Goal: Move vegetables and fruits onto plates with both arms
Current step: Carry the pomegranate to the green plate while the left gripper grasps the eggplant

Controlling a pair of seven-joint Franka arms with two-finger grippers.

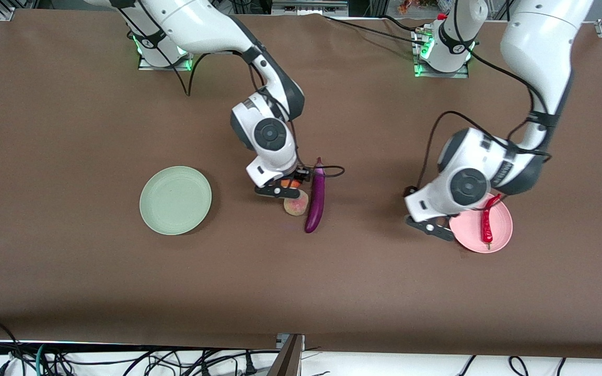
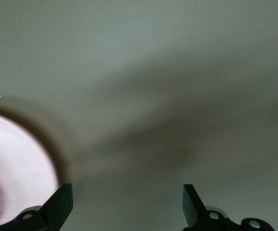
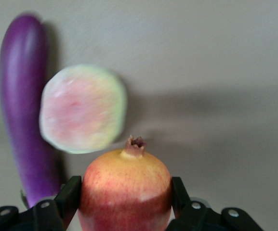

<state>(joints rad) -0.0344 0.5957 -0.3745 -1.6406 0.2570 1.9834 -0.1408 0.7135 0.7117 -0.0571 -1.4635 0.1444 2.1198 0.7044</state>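
My right gripper [image 1: 286,187] is shut on the red-yellow fruit [image 1: 291,183], with both fingers pressed on its sides in the right wrist view [image 3: 124,192]. The tan fruit [image 1: 296,203] lies next to it, nearer the front camera, touching the purple eggplant [image 1: 315,198]. Both also show in the right wrist view: the tan fruit [image 3: 82,108] and the eggplant [image 3: 23,106]. The red chili [image 1: 487,222] lies on the pink plate [image 1: 500,232]. My left gripper [image 1: 431,227] is open and empty, raised beside that plate [image 2: 13,163]. The pale green plate [image 1: 175,200] is empty, toward the right arm's end.
The brown table cloth [image 1: 71,271] covers the whole table. Black cables hang from both arms close to the eggplant's stem and beside the left wrist. Nothing else stands on the table.
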